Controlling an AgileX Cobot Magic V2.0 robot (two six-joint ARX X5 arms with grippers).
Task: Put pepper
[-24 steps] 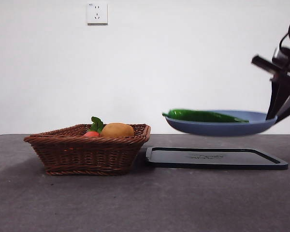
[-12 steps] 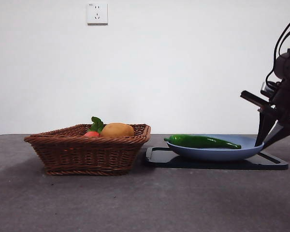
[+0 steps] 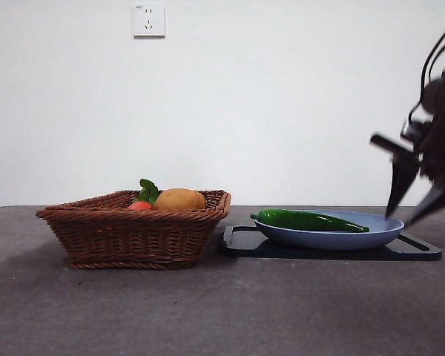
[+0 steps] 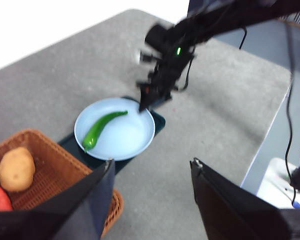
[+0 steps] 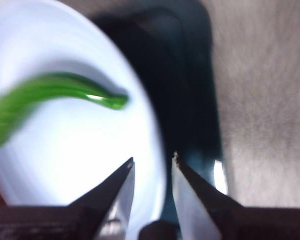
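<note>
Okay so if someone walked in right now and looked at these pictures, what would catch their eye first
Most likely the glossy green pepper, lying across the blue plate that sits on the dark tray. Next, the right tool, jaws apart, dark and blurred just above the plate's outer rim. Beside the tray stands the brown wicker basket with an orange-yellow fruit and a small red item inside.
</note>
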